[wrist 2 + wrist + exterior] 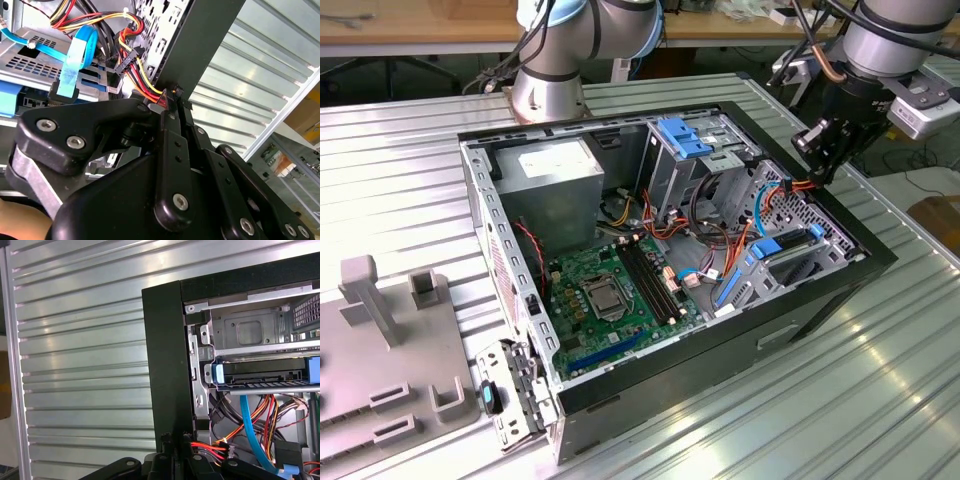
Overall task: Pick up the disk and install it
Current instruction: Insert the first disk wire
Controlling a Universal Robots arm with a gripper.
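The disk (798, 262) is a dark slab with blue rails, lying in the lower drive bay at the front of the open computer case (720, 350), toward the exterior view's right. In the first wrist view the disk (260, 373) sits inside the metal bay, blue rail ends showing. My gripper (823, 170) hangs over the case's black wall, above and behind the disk and apart from it. Its black fingers (172, 107) are closed at the wall's edge on a bundle of red, orange and yellow wires (142, 85). The wires show between the fingertips (175, 440).
Inside the case are a grey power-supply box (555, 180), a metal drive cage with blue top clip (685, 135), the green motherboard (610, 290) and a blue data cable (250, 432). A grey fixture (390, 330) stands at the exterior view's left on the ribbed metal table (840, 400).
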